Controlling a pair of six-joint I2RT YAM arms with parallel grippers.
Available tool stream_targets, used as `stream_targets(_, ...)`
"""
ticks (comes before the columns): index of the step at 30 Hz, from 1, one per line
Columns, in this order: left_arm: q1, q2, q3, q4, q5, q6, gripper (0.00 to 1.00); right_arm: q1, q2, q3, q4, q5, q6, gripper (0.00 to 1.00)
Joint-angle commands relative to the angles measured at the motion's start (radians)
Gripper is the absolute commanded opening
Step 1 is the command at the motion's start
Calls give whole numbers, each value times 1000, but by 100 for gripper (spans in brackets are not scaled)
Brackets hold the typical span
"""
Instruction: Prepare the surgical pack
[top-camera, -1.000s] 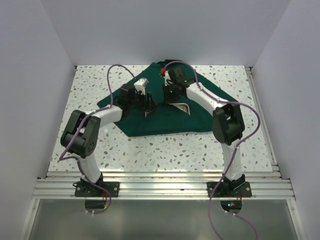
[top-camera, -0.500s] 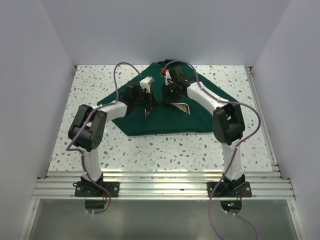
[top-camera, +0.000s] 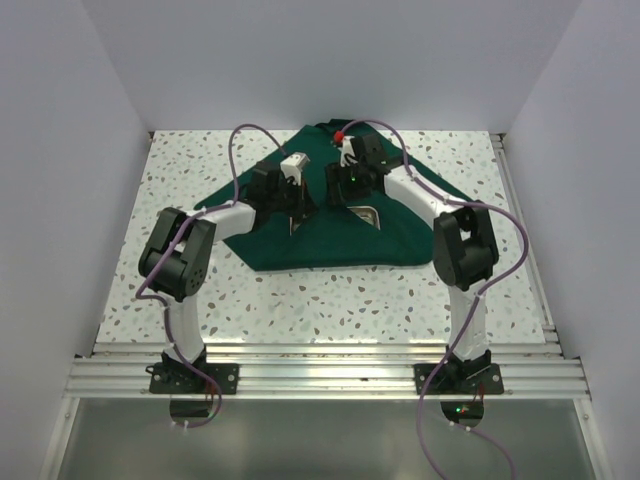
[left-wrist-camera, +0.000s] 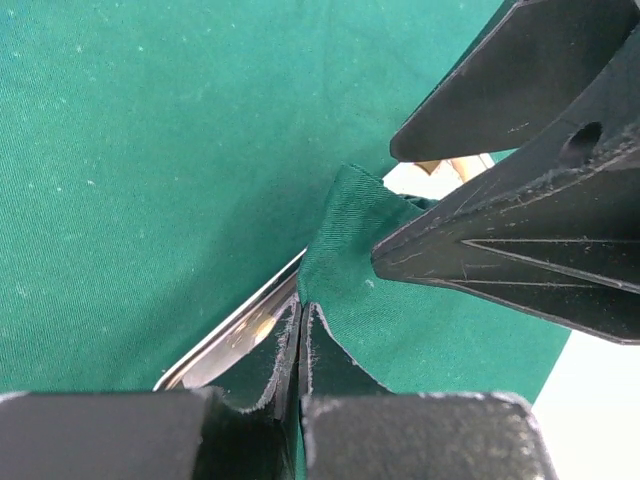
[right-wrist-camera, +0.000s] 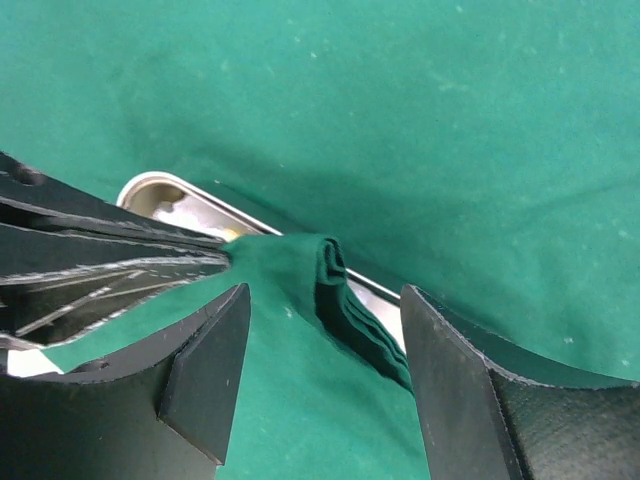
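Observation:
The surgical pack's dark green cloth (top-camera: 310, 240) lies spread on the table, partly covering a shiny steel tray (top-camera: 366, 214). My left gripper (left-wrist-camera: 299, 320) is shut on a raised corner of the cloth (left-wrist-camera: 350, 250) right over the tray's rim (left-wrist-camera: 235, 335). My right gripper (right-wrist-camera: 325, 350) stands open around the same bunched fold (right-wrist-camera: 335, 285), both fingers apart from it. In the top view the left gripper (top-camera: 297, 213) and the right gripper (top-camera: 340, 192) meet tip to tip above the tray. Most of the tray's inside is hidden by cloth.
The speckled table (top-camera: 330, 300) shows in front of and beside the cloth. White walls close in the left, right and back. A metal rail (top-camera: 320, 350) runs along the near edge. Purple cables (top-camera: 235, 150) loop above both arms.
My left gripper has shut on the cloth corner. My right gripper has opened and let go of the fold, and its wrist has shifted slightly right.

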Motion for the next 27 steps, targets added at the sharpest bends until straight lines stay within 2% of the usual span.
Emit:
stream_targets(1, -2, 6, 42, 32, 11, -6, 0, -3, -18, 22, 65, -50, -15, 65)
stream_targets(8, -2, 15, 56, 29, 12, -10, 0, -18, 39, 63, 86, -131, 14, 55)
stream_targets(22, -2, 20, 65, 27, 9, -10, 0, -50, 83, 55, 109, -164, 39, 59)
stream_targets(27, -2, 23, 71, 26, 5, -10, 0, -67, 97, 49, 131, -206, 57, 52)
